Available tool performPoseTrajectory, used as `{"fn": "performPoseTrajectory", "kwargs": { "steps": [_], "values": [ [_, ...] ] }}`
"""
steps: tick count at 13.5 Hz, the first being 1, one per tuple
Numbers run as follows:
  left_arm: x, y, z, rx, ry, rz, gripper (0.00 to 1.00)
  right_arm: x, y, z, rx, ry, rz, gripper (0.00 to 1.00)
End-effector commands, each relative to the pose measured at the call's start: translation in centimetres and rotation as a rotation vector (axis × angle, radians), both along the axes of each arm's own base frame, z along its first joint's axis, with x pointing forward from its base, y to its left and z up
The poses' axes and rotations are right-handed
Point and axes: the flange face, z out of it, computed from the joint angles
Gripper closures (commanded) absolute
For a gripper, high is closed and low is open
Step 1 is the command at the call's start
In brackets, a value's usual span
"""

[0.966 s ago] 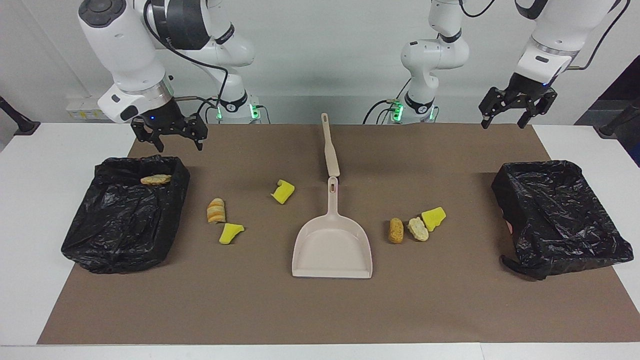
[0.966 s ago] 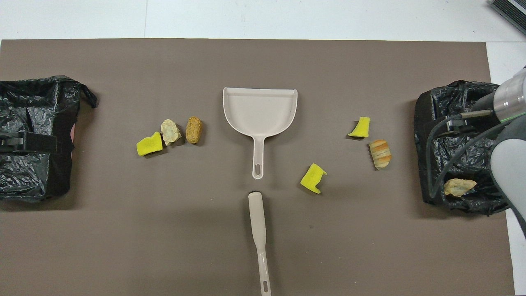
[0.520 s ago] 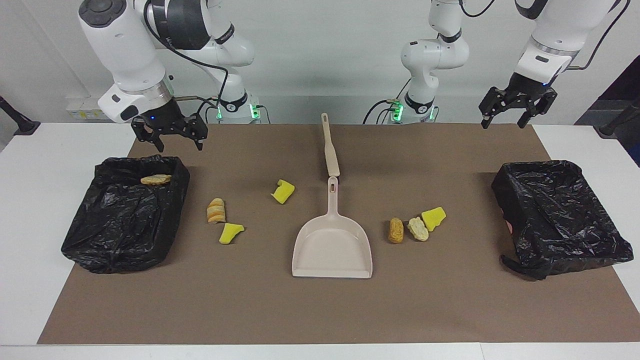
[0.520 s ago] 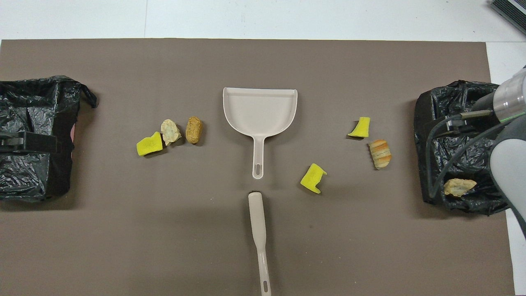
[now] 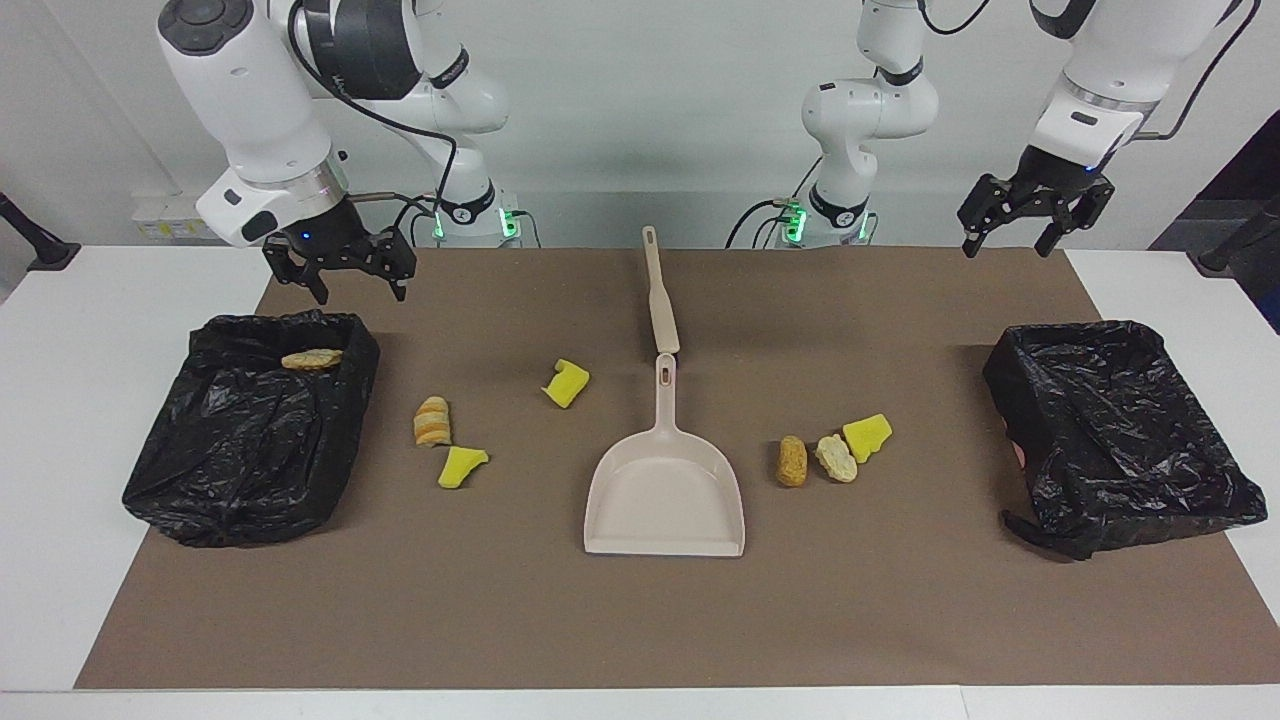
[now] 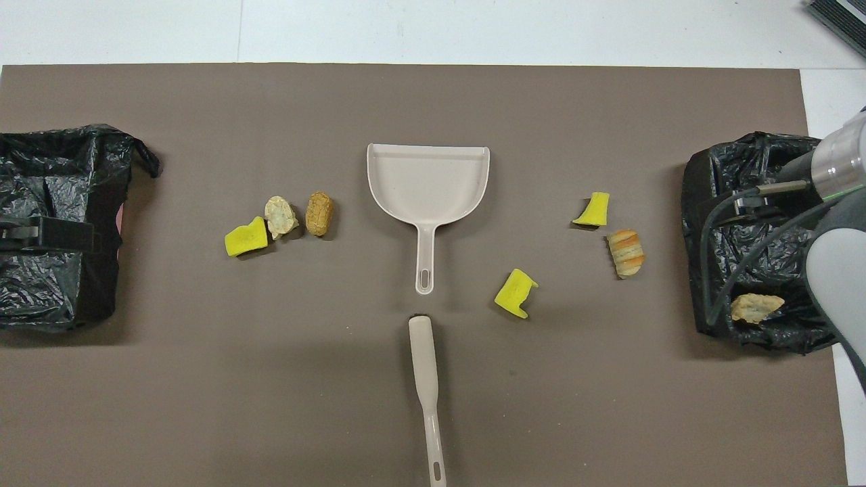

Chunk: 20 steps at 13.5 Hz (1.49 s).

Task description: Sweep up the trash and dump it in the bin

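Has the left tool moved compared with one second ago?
No. In the facing view the left tool has stayed still, keeping its gap above the black bin at its end of the table. It holds nothing.

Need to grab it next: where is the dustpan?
The dustpan lies mid-mat, handle pointing toward the robots, with the brush just off the handle's end.

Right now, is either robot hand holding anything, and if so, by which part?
Nothing is held. The right gripper and the left gripper both hang open and empty above the table; the dustpan and brush lie untouched.
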Motion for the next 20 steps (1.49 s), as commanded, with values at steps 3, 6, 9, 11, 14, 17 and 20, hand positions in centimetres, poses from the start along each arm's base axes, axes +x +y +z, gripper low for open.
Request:
{"fn": "performPoseTrajectory", "kwargs": {
  "steps": [3, 6, 9, 11, 14, 17, 20],
  "values": [
    [-0.5, 0.2, 0.6, -0.009, 0.006, 0.001, 0.0, -0.3, 0.2, -0.1, 0.009, -0.013, 0.0, 0.0],
    [-0.4, 0.2, 0.5, -0.009, 0.006, 0.001, 0.0, -0.3, 0.2, 0.0, 0.009, -0.015, 0.0, 0.0],
    [-0.4, 0.2, 0.5, -0.009, 0.008, 0.001, 0.0, -0.3, 0.3, 0.0, 0.009, -0.013, 0.003, 0.0],
    [-0.4, 0.2, 0.5, -0.009, 0.008, 0.001, 0.0, -0.3, 0.4, 0.0, 0.009, -0.013, 0.006, 0.0],
    [-0.4, 0.2, 0.5, -0.009, 0.006, 0.001, 0.0, -0.1, 2.0, -0.4, 0.01, -0.007, 0.032, 0.0],
    [-0.5, 0.2, 0.6, -0.009, 0.005, 0.001, 0.0, 0.2, 3.8, -1.0, 0.006, 0.002, 0.065, 0.0],
    [-0.5, 0.2, 0.6, -0.009, 0.005, 0.001, 0.0, 0.1, 5.3, -1.1, 0.01, 0.004, 0.09, 0.0]
  ]
}}
